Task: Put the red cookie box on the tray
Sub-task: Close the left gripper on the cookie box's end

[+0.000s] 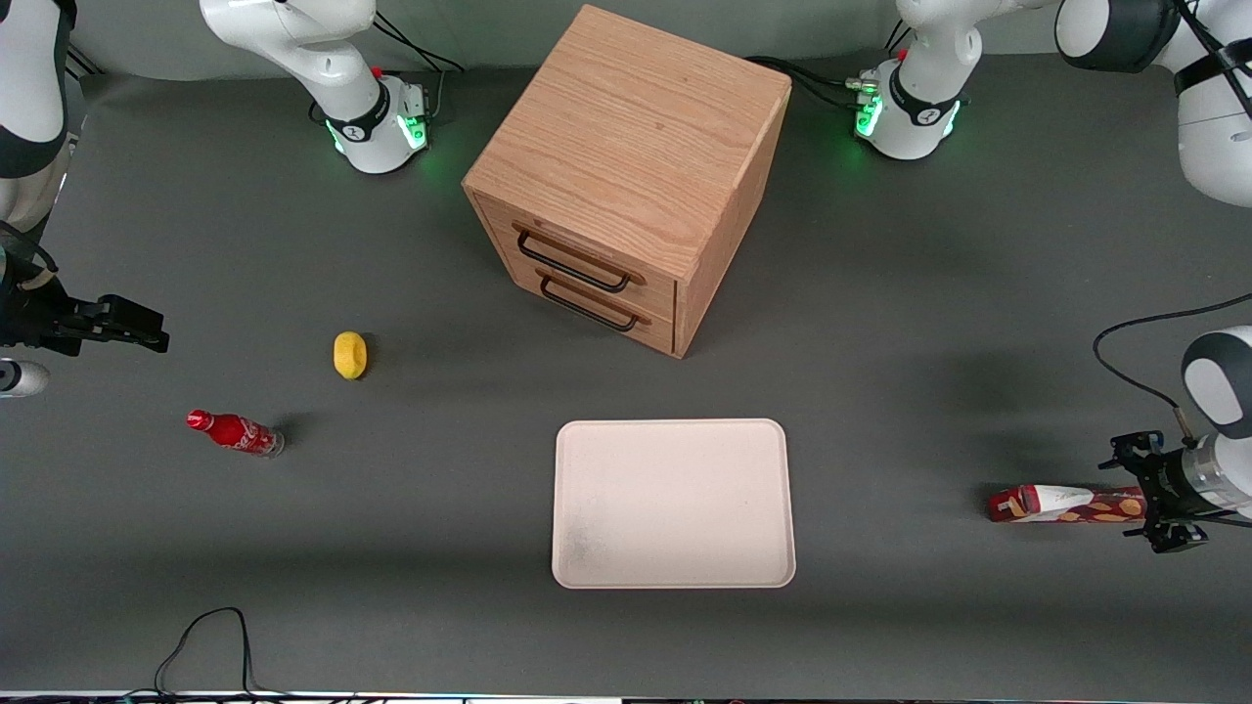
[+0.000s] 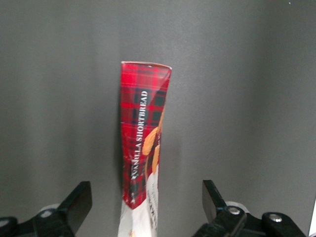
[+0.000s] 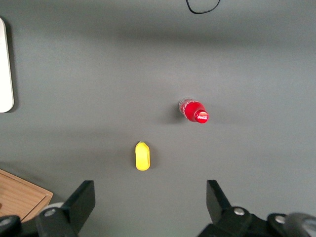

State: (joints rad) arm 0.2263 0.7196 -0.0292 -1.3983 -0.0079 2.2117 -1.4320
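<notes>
cream tray [image 1: 673,504] sits nearest; red cookie box [image 1: 1066,505] lies on the bench at the working arm's end, below the open hand [image 2: 147,200] fingers. light, crushable cardboard: grip mid-length, gently.

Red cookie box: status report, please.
Gripper open, fingers well above the red cookie box, no grasp yet. Box lying on table, toward working arm's end. Tray empty, nothing between.

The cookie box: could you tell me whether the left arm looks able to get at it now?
Probably yes: the gripper hangs well above the cookie box, jaws open, nothing between.
</notes>
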